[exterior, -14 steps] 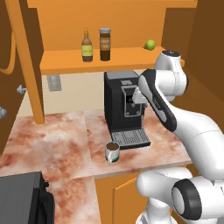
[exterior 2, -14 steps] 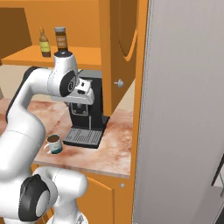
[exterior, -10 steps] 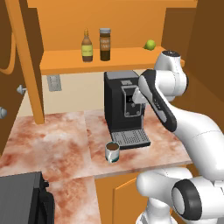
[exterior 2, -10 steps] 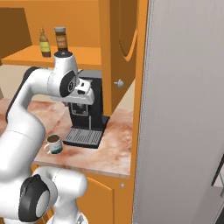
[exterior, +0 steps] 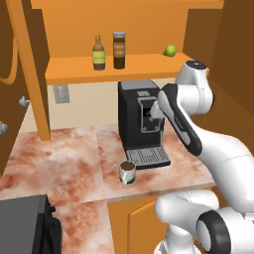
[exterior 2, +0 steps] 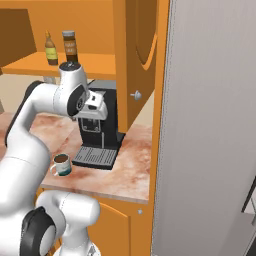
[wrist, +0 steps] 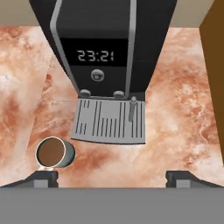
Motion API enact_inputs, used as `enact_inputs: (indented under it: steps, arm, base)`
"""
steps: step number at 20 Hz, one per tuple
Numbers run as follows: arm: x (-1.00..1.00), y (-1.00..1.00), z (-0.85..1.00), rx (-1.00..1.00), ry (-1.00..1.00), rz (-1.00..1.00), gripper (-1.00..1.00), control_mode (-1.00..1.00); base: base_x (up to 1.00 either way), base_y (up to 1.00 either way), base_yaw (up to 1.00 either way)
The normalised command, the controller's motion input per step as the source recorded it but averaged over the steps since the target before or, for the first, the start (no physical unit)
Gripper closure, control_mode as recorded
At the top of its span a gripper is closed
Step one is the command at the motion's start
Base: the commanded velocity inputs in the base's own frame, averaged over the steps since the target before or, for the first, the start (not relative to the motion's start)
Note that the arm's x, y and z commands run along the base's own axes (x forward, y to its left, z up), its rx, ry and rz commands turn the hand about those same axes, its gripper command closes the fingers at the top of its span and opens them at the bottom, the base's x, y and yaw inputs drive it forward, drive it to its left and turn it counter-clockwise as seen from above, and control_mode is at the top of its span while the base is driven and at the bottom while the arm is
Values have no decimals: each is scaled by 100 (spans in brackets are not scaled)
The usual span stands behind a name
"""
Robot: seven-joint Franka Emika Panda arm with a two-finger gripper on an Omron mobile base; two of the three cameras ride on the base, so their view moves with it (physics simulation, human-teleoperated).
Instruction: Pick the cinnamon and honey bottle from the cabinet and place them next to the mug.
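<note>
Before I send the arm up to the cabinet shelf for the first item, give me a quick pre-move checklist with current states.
1. Gripper open and holding nothing: ok; the finger tips stand wide apart in the hand view, with nothing between them.
2. Cinnamon upright on the cabinet shelf: ok.
3. Honey bottle upright just left of the cinnamon, a small gap between them: ok.
4. Cabinet door open, shelf front unobstructed: ok.
5. Mug on the counter with bare space beside it for placing: ok; it stands at the front left corner of the coffee machine tray.
6. Hand aimed at the shelf: not ok; it looks down at the coffee machine and mug.
</note>
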Motion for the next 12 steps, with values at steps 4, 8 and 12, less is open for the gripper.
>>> enact_inputs:
  steps: [4,8,12]
  arm:
    - [-14,0,53,-1,-31,7,-100,-100]
    - [-19,1,74,-3,-30,6,-100,-100]
    - [-8,5,74,-3,-21,7,-100,-100]
  base:
    - [0,0,0]
    - [0,0,0]
    - [0,0,0]
